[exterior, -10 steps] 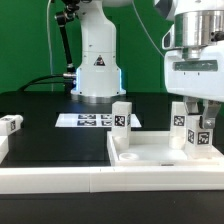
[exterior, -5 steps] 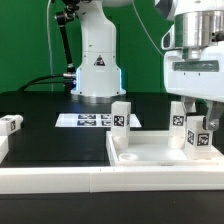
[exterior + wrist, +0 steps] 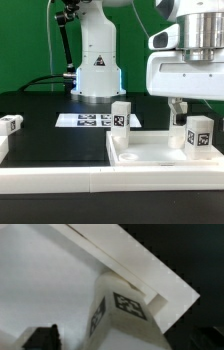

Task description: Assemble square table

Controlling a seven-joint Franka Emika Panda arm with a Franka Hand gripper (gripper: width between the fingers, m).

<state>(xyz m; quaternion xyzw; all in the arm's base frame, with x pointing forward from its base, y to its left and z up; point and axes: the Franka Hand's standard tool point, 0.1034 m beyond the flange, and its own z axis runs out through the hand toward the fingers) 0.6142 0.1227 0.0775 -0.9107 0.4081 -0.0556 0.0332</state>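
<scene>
- We see the gripper (image 3: 181, 106) hanging above the square table slab (image 3: 160, 154), lowered around the top of the leg (image 3: 198, 136) that stands between the open fingers (image 3: 176, 108).
- The fingers grasp nothing that we can see; they are parted wide, though the big white camera housing hides most of them in the exterior view, and a dark fingertip (image 3: 43, 336) shows in the wrist view.
- That leg stands upright in the slab's corner, tag facing out; we judge it seated there because the corner rim braces it on two sides, as the wrist view shows the leg (image 3: 125, 314) tucked against the raised rim (image 3: 150, 272).
- Two more legs stand on the slab: one (image 3: 121, 117) well away from the fingers at the far corner, one (image 3: 179, 125) partly hidden just behind the fingers.
- A fourth leg (image 3: 10, 125) lies on the black table, well apart from the fingers, toward the exterior view's left.
- We judge three legs placed and that loose one the next to fetch.
- The marker board (image 3: 85, 120) lies flat beyond the slab.
</scene>
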